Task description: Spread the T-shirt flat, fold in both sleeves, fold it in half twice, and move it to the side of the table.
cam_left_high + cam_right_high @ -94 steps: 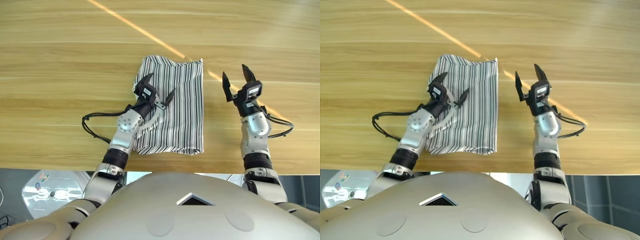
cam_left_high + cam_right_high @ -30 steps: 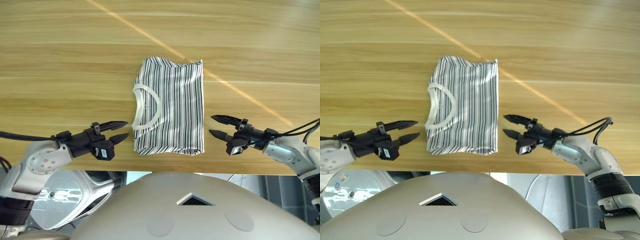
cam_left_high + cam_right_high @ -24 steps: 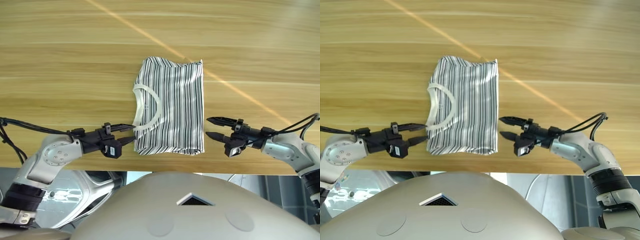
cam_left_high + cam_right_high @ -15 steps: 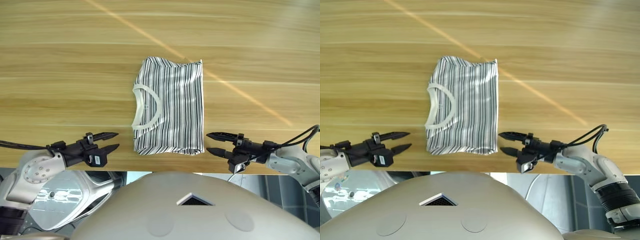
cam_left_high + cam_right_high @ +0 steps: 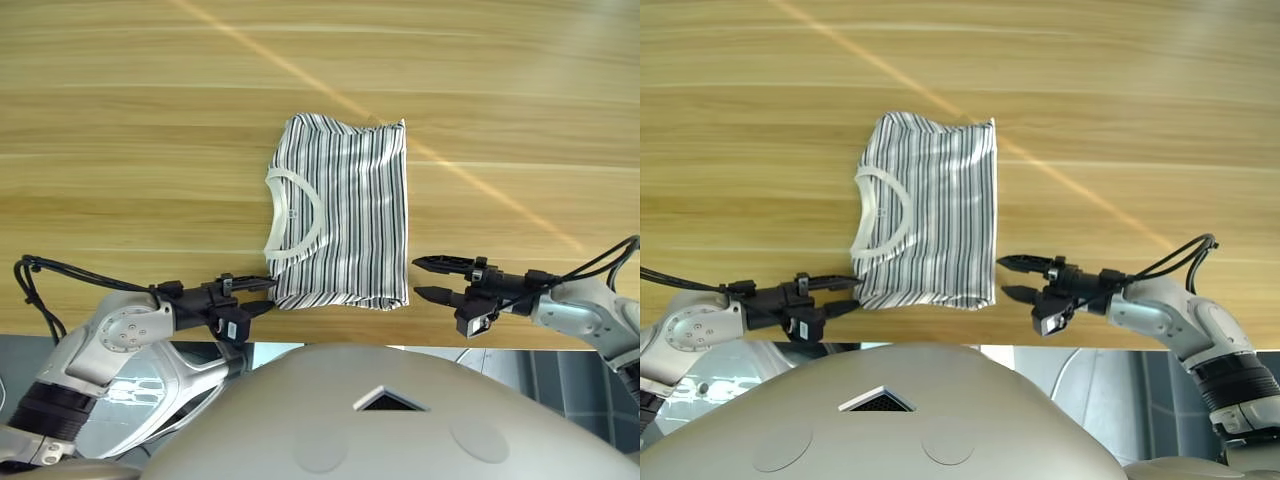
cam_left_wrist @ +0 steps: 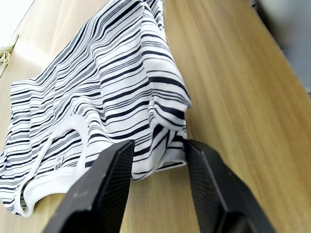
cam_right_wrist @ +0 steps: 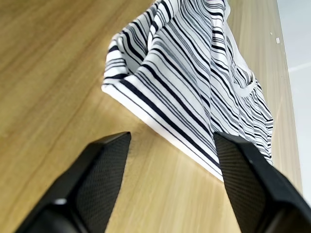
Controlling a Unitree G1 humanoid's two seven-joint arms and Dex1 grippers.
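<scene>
No legible text, tiny tag at the T-shirt collar (print too small to make out)

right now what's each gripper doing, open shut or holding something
Left gripper: open, straddling a near corner of the striped T-shirt, not clamped.
Right gripper: open, empty, just off its other near corner.

T-shirts: we count just one, the striped T-shirt
Grippers: we've got two, the left gripper and the right gripper
Fingers: we see two black fingers on each gripper, so four total
Tables: one wooden table, that's all we've got
</scene>
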